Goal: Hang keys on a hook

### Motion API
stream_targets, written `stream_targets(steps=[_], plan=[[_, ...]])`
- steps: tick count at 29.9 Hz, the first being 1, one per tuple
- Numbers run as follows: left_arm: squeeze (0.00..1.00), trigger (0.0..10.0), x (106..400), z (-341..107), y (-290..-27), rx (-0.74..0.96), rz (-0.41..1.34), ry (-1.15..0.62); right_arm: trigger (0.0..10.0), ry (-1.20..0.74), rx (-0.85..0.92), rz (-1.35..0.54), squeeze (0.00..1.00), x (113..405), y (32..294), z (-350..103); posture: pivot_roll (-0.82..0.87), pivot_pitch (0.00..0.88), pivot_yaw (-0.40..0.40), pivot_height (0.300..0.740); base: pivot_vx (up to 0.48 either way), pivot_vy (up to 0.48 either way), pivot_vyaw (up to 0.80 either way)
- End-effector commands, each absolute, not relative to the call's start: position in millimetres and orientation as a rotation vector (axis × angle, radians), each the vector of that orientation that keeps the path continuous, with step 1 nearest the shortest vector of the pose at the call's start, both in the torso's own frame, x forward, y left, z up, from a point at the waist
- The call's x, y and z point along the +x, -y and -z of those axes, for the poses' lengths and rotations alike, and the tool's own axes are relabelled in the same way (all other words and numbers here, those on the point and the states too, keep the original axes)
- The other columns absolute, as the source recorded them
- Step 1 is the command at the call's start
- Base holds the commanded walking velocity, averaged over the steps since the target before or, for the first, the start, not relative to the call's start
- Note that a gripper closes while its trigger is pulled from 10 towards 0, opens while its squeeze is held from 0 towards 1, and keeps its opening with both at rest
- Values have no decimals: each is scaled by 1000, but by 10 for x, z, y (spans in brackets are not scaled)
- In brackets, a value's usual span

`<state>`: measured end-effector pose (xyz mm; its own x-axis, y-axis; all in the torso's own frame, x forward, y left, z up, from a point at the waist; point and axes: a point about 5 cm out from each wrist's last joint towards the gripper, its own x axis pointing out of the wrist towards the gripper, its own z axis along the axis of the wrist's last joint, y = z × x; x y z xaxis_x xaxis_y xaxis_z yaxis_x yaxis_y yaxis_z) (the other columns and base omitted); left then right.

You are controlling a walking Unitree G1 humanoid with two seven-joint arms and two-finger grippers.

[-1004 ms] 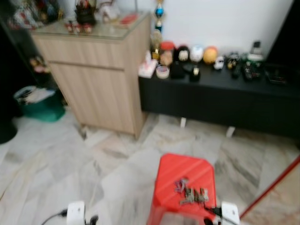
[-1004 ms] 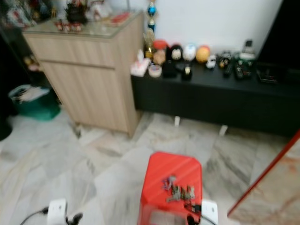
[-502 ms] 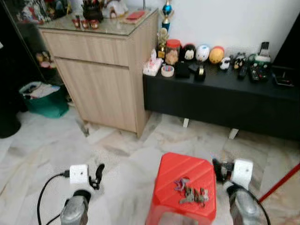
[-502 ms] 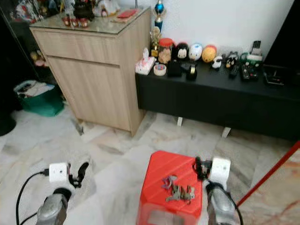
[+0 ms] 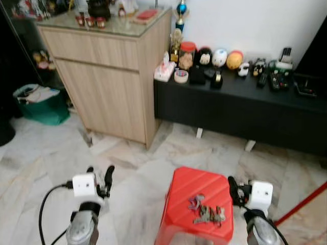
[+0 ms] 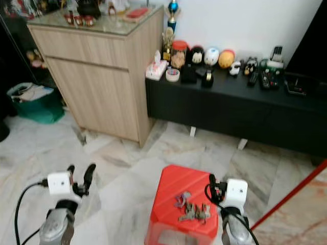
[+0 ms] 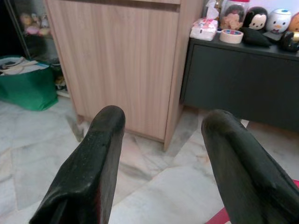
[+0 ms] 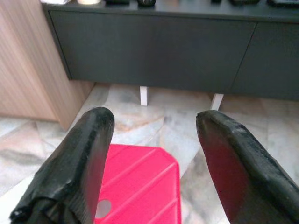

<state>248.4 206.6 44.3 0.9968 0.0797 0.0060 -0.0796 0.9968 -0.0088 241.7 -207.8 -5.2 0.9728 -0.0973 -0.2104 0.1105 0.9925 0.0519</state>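
My left pincer and right pincer each carry two long matte-black fingers with rounded, slightly grainy tips. Behind each pair I see a white boxy wrist block set on a silver cylindrical forearm. A black cable loops out from my left wrist block.

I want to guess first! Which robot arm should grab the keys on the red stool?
Probably the right. The right gripper is open beside the red stool, close to the keys. The left gripper is over the floor, farther away.
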Motion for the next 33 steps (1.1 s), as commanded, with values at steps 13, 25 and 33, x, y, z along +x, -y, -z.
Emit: stream_targets(steps=[13,25,33], plan=[[0,10000,2435,-443,-2111,16,-50,-50,10000,-166,60,109,0,2406,2047,-36,18,0,-10,740,0,74,0],[0,10000,2462,-521,-2200,2,-72,-38,10000,-162,77,110,0,2485,1982,-86,31,0,-9,740,0,108,0],[0,10000,2494,-581,-2150,27,-45,-9,10000,-158,84,107,0,2518,1952,-106,36,0,-3,740,0,240,0]])
